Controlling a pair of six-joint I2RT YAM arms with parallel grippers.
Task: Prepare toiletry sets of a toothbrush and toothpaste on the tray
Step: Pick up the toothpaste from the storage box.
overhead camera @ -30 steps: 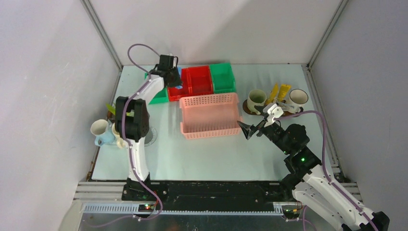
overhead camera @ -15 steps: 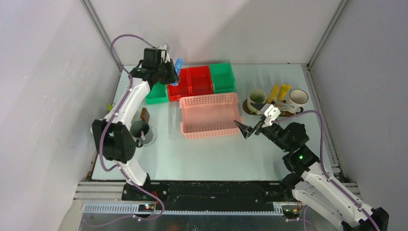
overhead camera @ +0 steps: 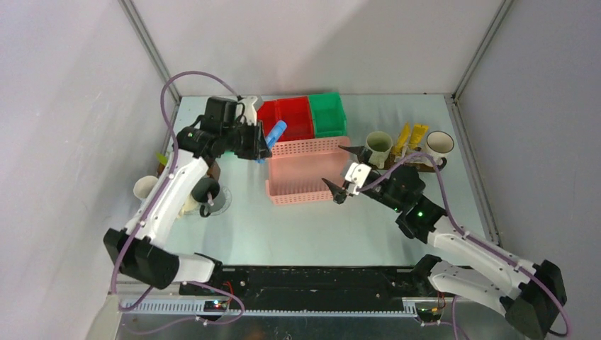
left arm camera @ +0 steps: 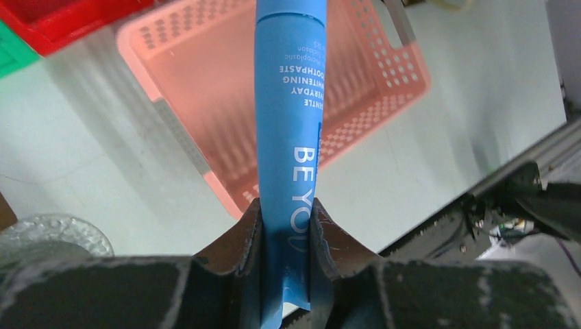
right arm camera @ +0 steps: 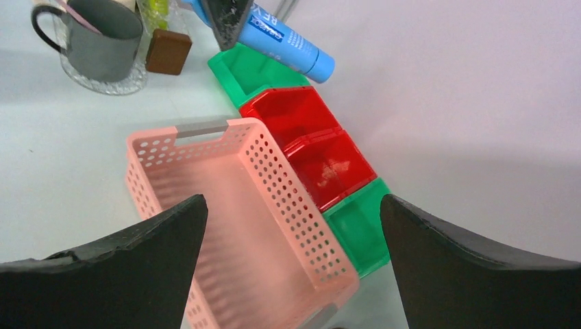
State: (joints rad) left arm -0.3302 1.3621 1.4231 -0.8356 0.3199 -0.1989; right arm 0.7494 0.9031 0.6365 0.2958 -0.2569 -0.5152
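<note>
Soft, even white light is pouring down from overhead in the top view, the pale table (overhead camera: 298, 227) glowing with no hard glare and only a faint, fuzzy shadow beside the pink basket (overhead camera: 309, 170). On the left wrist view the blue tube (left arm camera: 288, 123) is crisp enough to read its print, while the left gripper (left arm camera: 286, 233) clamped on it sits murky and soft right at the lens. Over on the right wrist view, the right gripper (right arm camera: 291, 205) shows its spread fingers (right arm camera: 123, 274) as featureless black silhouettes, and the basket smears out of focus towards the bottom edge.
</note>
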